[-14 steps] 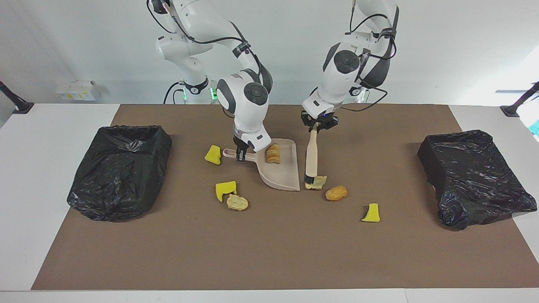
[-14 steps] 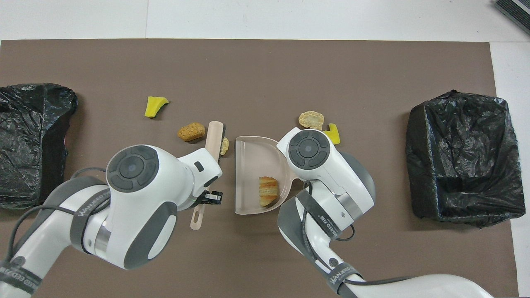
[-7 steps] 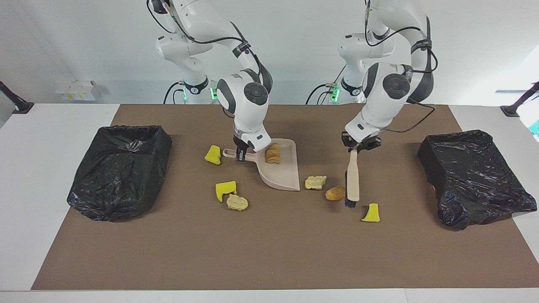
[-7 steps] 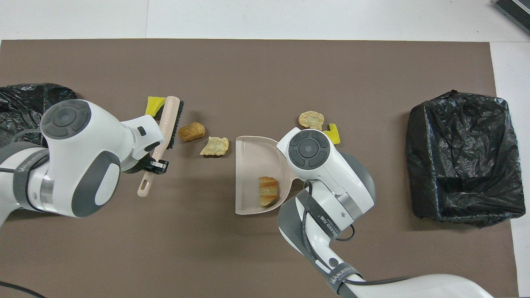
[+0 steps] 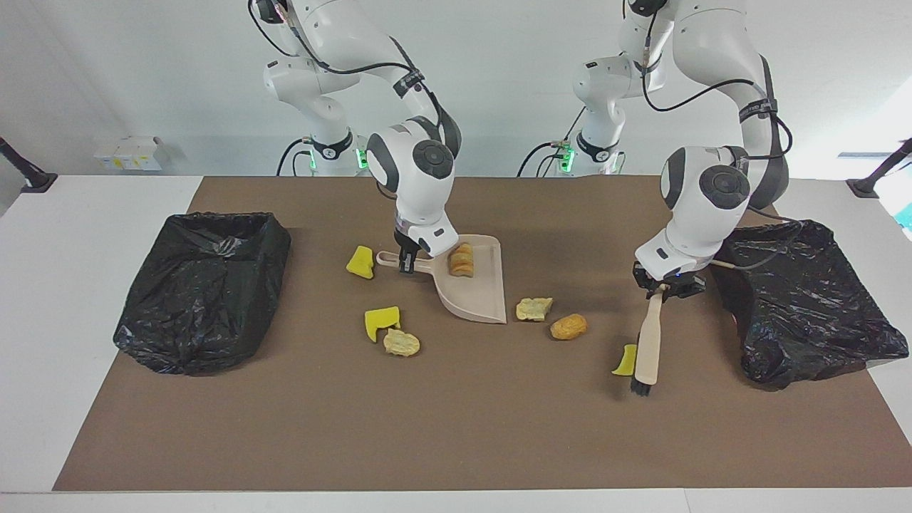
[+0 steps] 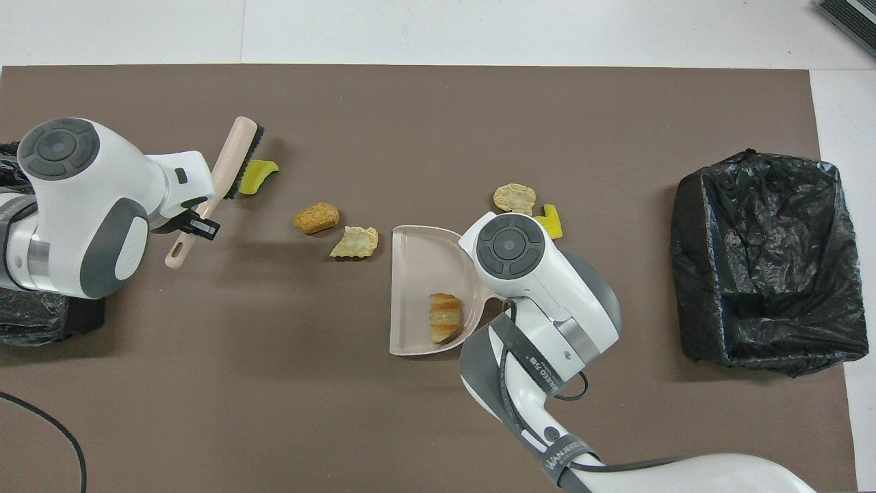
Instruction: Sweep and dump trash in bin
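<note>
Dustpan (image 5: pixel 476 291), bread lump (image 5: pixel 462 260) inside

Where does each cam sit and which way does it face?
Facing view: high across the table, looking at the robots; both arms show whole, left pincer on the brush, right pincer on the dustpan.
Overhead view: above the robots' end, looking steeply down; left arm enters from the left, right arm from the bottom.
Shared: brush, dustpan, trash, both bins.

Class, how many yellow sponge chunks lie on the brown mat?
3: one beside the dustpan's handle, one touching a bread lump, one beside the brush. None seems hidden.
</note>
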Action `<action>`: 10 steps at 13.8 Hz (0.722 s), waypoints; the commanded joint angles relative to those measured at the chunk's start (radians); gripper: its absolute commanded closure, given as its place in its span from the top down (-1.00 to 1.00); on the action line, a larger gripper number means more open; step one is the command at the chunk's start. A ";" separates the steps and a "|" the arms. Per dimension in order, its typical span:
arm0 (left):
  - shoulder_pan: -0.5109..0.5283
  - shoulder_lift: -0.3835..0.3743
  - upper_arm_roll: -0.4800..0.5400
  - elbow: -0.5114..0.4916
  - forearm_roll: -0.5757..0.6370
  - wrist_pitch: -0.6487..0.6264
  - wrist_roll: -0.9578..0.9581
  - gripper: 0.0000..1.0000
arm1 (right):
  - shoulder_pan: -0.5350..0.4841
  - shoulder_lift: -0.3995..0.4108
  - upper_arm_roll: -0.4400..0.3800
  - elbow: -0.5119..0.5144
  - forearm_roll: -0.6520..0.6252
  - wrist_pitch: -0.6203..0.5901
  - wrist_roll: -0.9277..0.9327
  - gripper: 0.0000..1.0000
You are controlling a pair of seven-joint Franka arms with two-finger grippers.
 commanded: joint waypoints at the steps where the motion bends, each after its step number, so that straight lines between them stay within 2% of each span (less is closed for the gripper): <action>1: 0.025 0.033 -0.012 0.019 0.036 0.038 0.041 -1.00 | -0.005 -0.018 0.005 -0.007 -0.034 -0.040 0.044 -1.00; 6: 0.022 0.031 -0.014 -0.035 0.036 0.030 0.040 -1.00 | 0.012 -0.026 0.005 -0.010 -0.034 -0.060 0.143 -1.00; 10: -0.017 0.014 -0.020 -0.057 0.036 -0.042 0.046 -1.00 | 0.022 -0.037 0.007 -0.016 -0.028 -0.077 0.271 -1.00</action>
